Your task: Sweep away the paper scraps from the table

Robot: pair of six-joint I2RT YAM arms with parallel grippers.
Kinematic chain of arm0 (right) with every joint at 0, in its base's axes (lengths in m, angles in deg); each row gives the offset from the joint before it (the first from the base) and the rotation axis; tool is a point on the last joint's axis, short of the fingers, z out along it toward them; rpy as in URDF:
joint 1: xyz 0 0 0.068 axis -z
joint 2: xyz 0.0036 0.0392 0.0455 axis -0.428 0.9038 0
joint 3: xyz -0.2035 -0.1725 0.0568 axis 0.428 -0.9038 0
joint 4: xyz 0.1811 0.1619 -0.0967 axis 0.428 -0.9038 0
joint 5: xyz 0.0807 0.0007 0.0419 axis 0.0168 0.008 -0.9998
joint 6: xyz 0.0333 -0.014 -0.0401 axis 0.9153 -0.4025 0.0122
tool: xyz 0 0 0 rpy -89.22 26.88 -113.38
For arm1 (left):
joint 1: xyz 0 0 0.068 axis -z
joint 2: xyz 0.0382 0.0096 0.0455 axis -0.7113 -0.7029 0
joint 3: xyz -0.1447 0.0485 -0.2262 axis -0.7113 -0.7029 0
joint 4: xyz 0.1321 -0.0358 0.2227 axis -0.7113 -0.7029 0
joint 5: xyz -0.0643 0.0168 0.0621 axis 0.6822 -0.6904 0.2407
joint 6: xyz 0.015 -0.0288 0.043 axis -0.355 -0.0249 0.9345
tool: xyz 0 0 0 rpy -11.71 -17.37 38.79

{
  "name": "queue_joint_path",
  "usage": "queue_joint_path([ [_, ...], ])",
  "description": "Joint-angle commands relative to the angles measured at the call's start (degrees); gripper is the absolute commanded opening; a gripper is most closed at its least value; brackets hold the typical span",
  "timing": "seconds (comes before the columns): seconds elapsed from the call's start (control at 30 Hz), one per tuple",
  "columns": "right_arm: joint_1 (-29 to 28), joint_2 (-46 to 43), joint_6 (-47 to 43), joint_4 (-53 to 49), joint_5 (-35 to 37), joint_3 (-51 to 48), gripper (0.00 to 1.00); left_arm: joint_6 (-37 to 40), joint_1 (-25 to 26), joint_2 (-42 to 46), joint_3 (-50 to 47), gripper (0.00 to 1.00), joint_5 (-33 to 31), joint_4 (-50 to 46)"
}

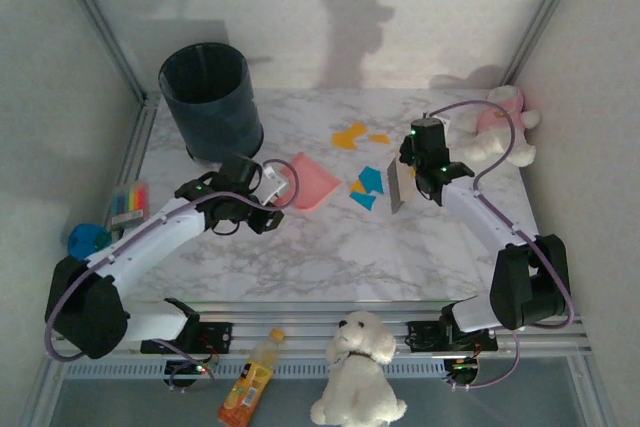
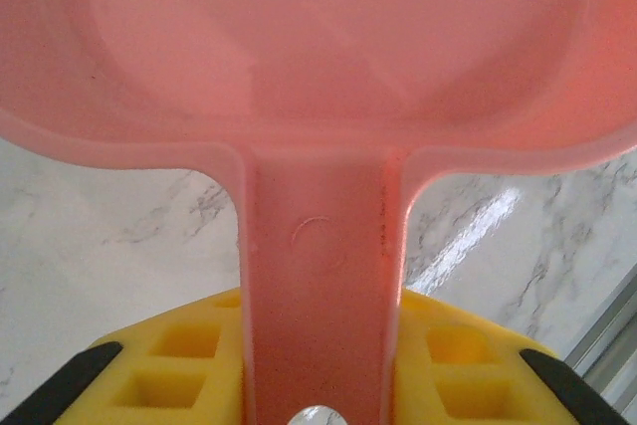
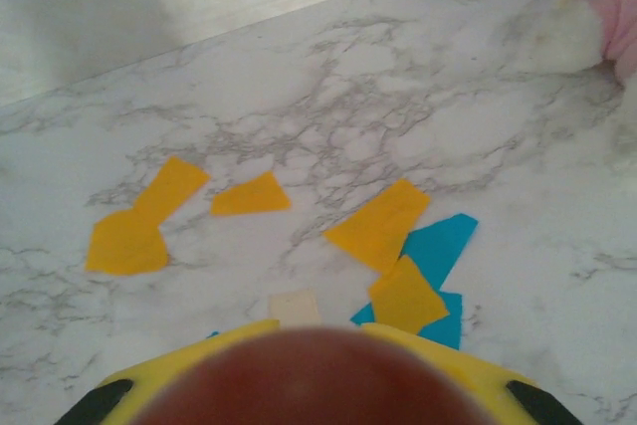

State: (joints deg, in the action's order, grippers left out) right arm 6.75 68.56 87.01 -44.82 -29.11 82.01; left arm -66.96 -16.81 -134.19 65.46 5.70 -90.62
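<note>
The paper scraps (image 1: 370,179), orange and teal, lie flat on the table (image 1: 330,257) between the pink dustpan (image 1: 305,182) and the sweeping tool (image 1: 397,189), with a few orange ones farther back. Thin and featherlight, they look too flat to pinch and likely to flutter, so pushing them low and slowly toward the pan should suit better. The left gripper (image 1: 265,192) is clamped on the dustpan's handle, and the right gripper (image 1: 425,175) is closed around the tool's handle.

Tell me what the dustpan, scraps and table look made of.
Dustpan: likely plastic, smooth pink, with a moulded circle on the handle. Scraps: thin matte paper, lying flat. Table: glossy marble-look surface, perhaps laminate; glare shows.
</note>
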Motion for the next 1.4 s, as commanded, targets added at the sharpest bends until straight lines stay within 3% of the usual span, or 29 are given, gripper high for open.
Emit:
queue_joint_path([
  [0.0, 0.30, -1.71, -3.76, 3.11, 1.22, -0.91, 0.00, 3.09, 1.35, -3.22, 2.58, 0.00, -2.56, -2.51],
  [0.33, 0.23, 0.61, -13.51, 10.96, -0.80, -1.46, 0.00, 7.37, 6.59, -14.43, 8.71, 0.00, -4.06, -8.19],
  [0.7, -1.14, 5.02, -21.19, 14.54, -0.48, 0.56, 0.00, 9.95, 8.29, -21.91, 13.80, 0.00, -6.17, -11.20],
  [1.37, -4.22, 10.14, -24.20, 22.22, -0.02, -1.29, 0.00, 11.03, 8.82, -28.01, 19.62, 0.00, -9.09, -14.17],
])
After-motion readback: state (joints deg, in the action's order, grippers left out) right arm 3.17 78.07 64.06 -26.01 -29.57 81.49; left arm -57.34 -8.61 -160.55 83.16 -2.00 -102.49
